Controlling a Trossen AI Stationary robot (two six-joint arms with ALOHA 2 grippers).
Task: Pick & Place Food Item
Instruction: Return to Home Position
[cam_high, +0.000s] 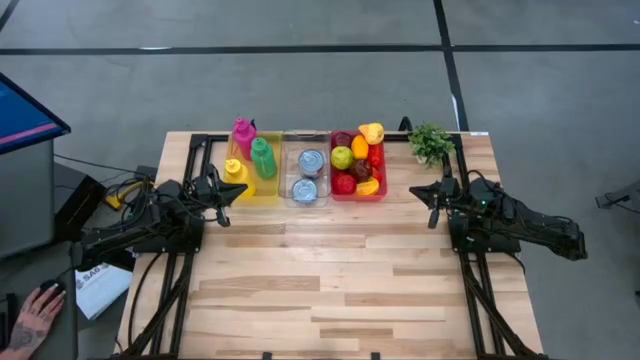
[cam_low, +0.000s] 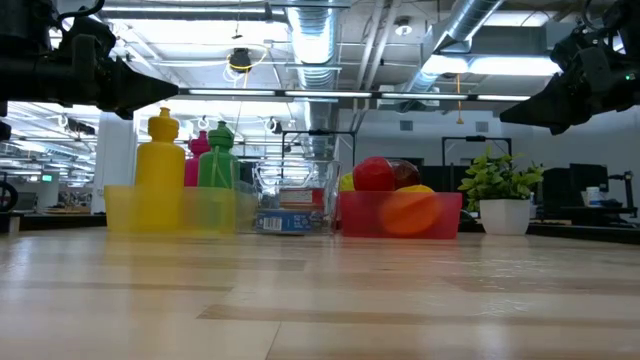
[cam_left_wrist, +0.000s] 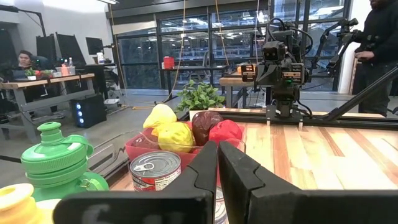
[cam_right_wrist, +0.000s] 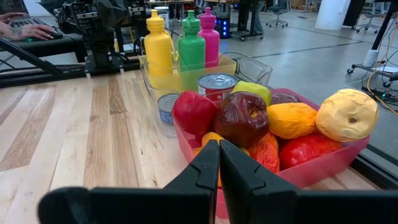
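Three bins stand side by side at the table's far edge. The red bin (cam_high: 357, 190) holds several food items (cam_right_wrist: 249, 118): red, dark red, yellow, orange and green pieces. The clear bin (cam_high: 306, 170) holds two cans (cam_high: 310, 160). The yellow bin (cam_high: 262, 188) holds yellow, green and pink bottles (cam_high: 262, 157). My left gripper (cam_high: 240, 191) is shut and empty, held above the table just left of the yellow bin. My right gripper (cam_high: 413, 190) is shut and empty, just right of the red bin.
A small potted plant (cam_high: 431, 143) stands at the far right corner. Black frame rails (cam_high: 470, 290) run along the table's left and right sides. A person's hand (cam_high: 35, 315) rests off the table at the near left. The near half of the wooden table (cam_high: 330, 290) is bare.
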